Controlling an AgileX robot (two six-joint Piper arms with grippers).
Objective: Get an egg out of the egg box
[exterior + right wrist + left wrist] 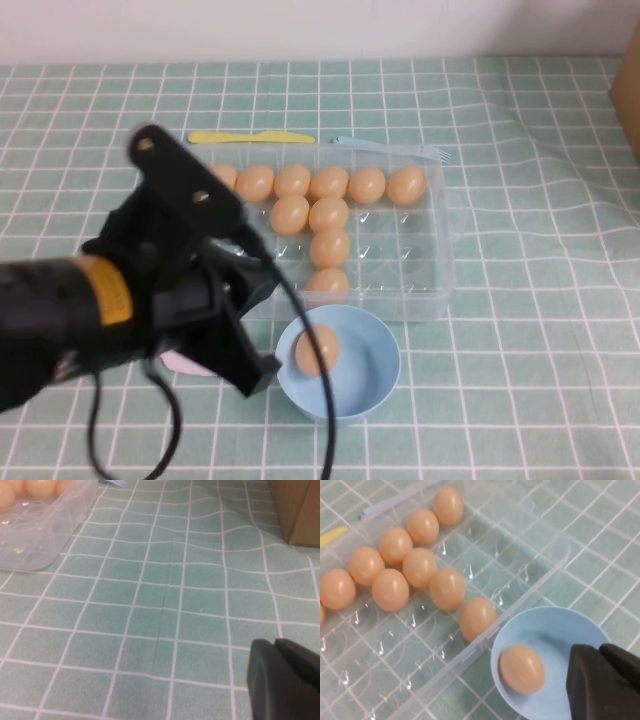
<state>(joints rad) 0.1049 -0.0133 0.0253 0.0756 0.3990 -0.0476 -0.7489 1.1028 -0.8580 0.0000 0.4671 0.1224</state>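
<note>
Egg (317,350) lying in the light-blue bowl (375,385), just beside our left gripper (250,375).
We see that gripper's fingers pressed together, empty; beyond it the egg box (440,245); our right gripper (287,680), fingers together, hovers over the checked cloth (165,605).

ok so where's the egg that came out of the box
In the high view the egg lies in the light-blue bowl, just in front of the egg box, beside the shut left gripper.
</note>
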